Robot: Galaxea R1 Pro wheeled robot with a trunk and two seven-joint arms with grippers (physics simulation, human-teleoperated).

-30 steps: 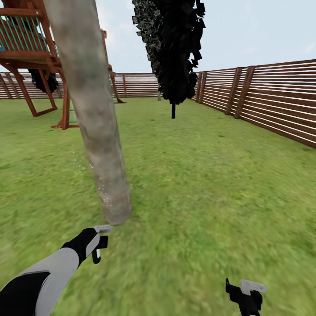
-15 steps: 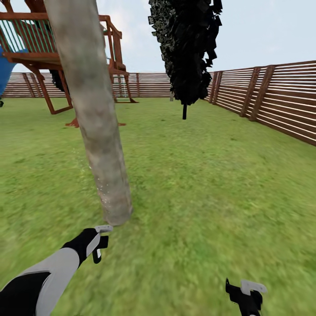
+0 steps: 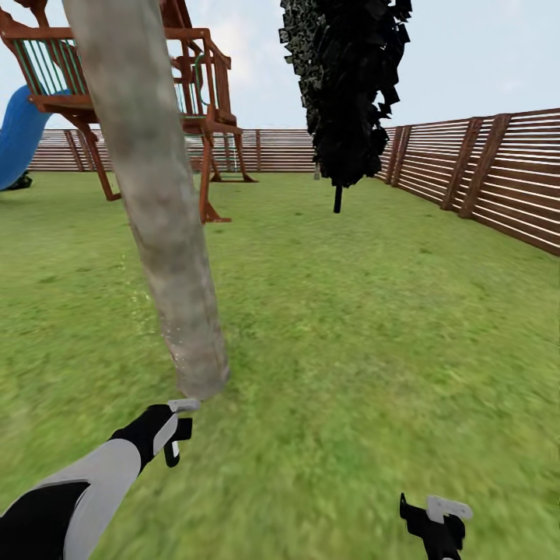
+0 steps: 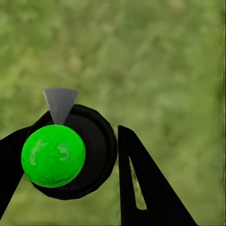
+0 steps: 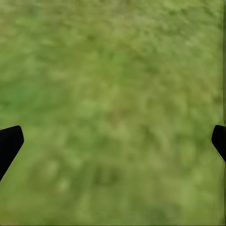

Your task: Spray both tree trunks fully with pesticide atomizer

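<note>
1. Green lawn floor (image 3: 373,350) extends to a slatted fence (image 3: 498,179).
2. Left pincer (image 3: 177,435) is clamped on the pesticide atomizer (image 4: 66,153).
3. Tree trunk (image 3: 167,257) stands directly ahead of this pincer, near, long axis tilted.
4. Right pincer (image 3: 435,517) is spread, empty, farther off.

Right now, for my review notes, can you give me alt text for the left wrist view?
Seen end-on, a black spray bottle with a bright green round top sits between the two black fingers of the left tool, its pale grey trigger head pointing away. Blurry green grass lies behind it.
</note>
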